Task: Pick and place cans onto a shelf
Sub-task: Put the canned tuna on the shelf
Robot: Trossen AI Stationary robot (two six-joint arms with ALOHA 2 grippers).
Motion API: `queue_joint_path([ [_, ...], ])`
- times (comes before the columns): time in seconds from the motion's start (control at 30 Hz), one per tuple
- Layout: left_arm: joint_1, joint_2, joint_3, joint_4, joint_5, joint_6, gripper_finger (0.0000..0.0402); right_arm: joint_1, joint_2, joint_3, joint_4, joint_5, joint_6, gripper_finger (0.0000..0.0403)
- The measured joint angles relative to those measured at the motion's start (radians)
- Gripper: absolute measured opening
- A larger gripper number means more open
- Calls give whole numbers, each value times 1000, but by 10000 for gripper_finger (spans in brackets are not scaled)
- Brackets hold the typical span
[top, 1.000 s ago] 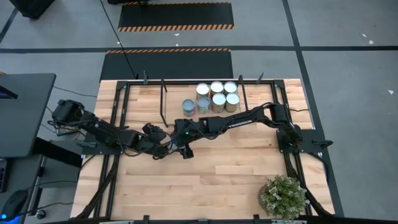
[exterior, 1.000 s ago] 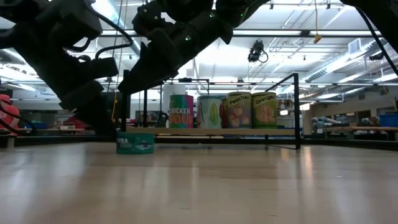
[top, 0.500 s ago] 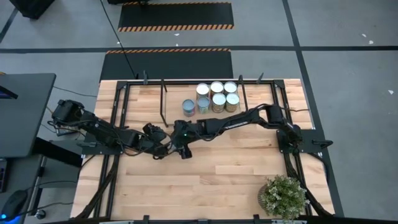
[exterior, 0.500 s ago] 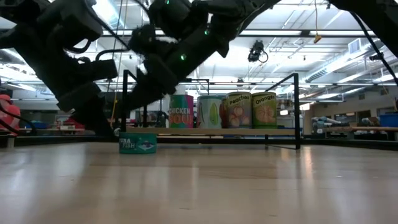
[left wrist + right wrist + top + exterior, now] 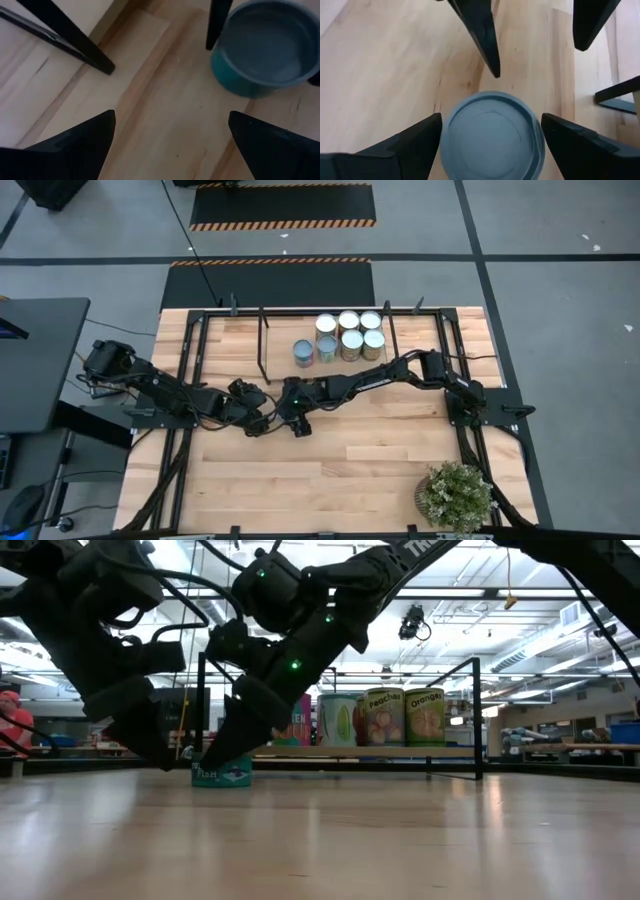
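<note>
- Here, the right gripper (image 5: 490, 132) is seen lowered over a low teal tin (image 5: 491, 134), its fingers (image 5: 400, 145) spread wide to either side of the tin's round body and not yet closed on it.
- The tin (image 5: 222, 774) is shown standing on the table (image 5: 300, 480) in front of the shelf (image 5: 360, 751), on which seven cans (image 5: 347, 337) are already gathered.
- The left gripper (image 5: 170, 145) is held just beside, its fingers also wide apart and empty.
- The tin is judged rigid and light, with smooth metal walls likely to slip; a hold across the middle of its short side wall is called for.
</note>
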State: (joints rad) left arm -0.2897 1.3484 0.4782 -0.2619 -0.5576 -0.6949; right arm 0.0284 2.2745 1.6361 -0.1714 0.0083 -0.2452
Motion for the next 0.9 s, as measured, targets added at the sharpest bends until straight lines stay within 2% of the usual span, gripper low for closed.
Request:
queue_joint_path([
  [0.2, 0, 0, 0, -12, 40, 0, 396, -6, 0, 0, -34, 0, -2, 346],
  [0.47, 1, -1, 2, -86, 165, 7, 396, -6, -1, 1, -53, -1, -20, 298],
  [0.6, 2, -2, 3, -105, 203, 3, 396, -6, -4, 1, -57, -1, -42, 294],
  [0.73, 2, -3, 4, -117, 253, 0, 396, -6, -42, -1, -108, 16, -59, 295],
  [0.9, 2, -3, 3, -122, 263, -1, 396, -13, -145, 0, -186, 17, -70, 296],
])
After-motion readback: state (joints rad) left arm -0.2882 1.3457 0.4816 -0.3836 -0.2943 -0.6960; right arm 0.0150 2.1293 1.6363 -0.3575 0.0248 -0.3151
